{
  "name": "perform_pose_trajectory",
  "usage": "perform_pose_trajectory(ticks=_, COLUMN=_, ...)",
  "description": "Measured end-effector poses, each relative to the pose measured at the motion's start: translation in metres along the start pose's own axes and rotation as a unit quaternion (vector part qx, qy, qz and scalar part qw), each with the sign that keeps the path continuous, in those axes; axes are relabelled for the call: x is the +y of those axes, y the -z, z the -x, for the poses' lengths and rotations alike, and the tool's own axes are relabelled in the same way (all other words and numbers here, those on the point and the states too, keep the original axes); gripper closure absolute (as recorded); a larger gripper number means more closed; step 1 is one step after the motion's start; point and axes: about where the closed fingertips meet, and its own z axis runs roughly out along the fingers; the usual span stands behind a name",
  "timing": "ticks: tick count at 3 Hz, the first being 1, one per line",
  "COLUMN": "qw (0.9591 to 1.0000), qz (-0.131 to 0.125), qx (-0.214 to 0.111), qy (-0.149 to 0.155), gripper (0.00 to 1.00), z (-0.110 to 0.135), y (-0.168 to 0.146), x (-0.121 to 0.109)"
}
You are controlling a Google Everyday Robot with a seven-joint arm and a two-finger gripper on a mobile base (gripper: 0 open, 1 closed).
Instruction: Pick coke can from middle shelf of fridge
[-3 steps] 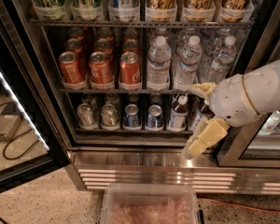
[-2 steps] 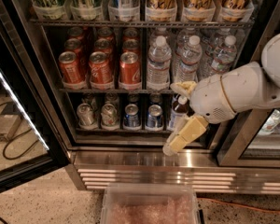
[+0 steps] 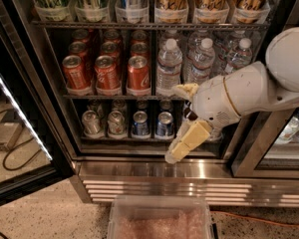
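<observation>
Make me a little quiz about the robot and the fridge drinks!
1. True or false: the pincer holds a coke can.
2. What stands right of the coke cans on the middle shelf? A) water bottles B) milk cartons C) apples
3. Fill in: the front row has ___ coke cans.
Key: 1 false, the pincer hangs open and empty below the water bottles; 2 A; 3 three.
</observation>
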Motion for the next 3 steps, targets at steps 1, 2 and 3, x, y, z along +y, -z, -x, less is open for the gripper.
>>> perform_pose_trajectory(ticks=1, qw=0.9996, qz=-0.020, qx=-0.017, qy=-0.010, gripper=0.00, z=0.000, y=-0.010, x=-0.012)
perform_pose_trajectory(ticks=2, qw=0.9971, qz=-0.067, qx=-0.033, qy=-0.014, gripper=0.00, z=0.003, y=-0.026, x=-0.035)
perform_pose_trajectory(ticks=3, qw=0.9925, qz=-0.114, qx=-0.042, qy=-0.014, gripper=0.00, z=0.010, y=-0.034, x=-0.063)
